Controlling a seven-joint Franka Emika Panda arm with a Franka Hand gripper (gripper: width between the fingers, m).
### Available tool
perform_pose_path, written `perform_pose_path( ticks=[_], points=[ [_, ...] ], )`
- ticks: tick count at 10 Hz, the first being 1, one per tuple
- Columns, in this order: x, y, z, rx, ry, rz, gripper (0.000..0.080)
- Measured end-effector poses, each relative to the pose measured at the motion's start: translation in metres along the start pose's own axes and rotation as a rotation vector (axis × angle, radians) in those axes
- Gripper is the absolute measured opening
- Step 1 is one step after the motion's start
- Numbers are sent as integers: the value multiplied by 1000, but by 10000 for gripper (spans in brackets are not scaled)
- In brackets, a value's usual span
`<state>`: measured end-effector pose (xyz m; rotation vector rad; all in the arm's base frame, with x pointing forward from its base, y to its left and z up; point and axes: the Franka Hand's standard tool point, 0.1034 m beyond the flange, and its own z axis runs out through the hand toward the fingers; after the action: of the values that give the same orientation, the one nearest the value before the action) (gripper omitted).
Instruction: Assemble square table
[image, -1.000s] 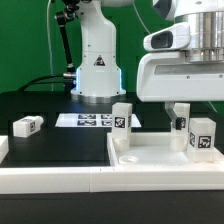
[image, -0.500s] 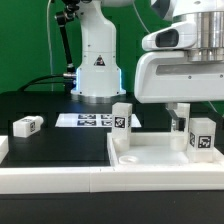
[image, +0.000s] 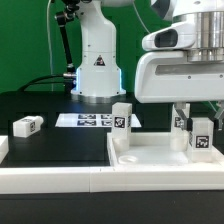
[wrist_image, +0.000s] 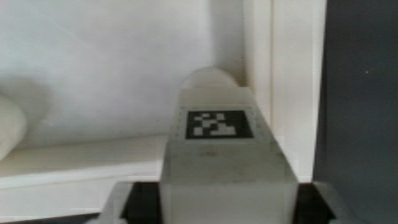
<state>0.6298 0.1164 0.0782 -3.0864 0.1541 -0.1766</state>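
The square table's slab lay flat on the black work surface, toward the exterior view's right, its raised rim facing up. Three legs stood on or over it. One leg stood upright at the slab's far-left corner in that view, a black-and-white tag on its face. A second leg stood at the right side of the slab, tag toward the camera. Just behind it, a third leg stood upright on the slab, partly hidden by the gripper's finger.

The wrist view looked straight down the held leg: its tagged face ran up the middle of the picture, with the dark fingers set against both of its sides at the lower edge, so the pincer was clamped on that leg. White slab surface and a rim wall lay beyond it.

The fourth leg lay on its side on the black surface, well apart from the slab at the exterior view's left. The marker board lay flat near the robot's base — between the loose leg and the slab.
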Motion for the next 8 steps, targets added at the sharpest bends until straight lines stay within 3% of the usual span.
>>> perform_pose_path(
  ticks=[3,8],
  points=[
    [-2,2,0,15,7,325,288],
    [-6,1,-1,11,12,863,290]
  ],
)
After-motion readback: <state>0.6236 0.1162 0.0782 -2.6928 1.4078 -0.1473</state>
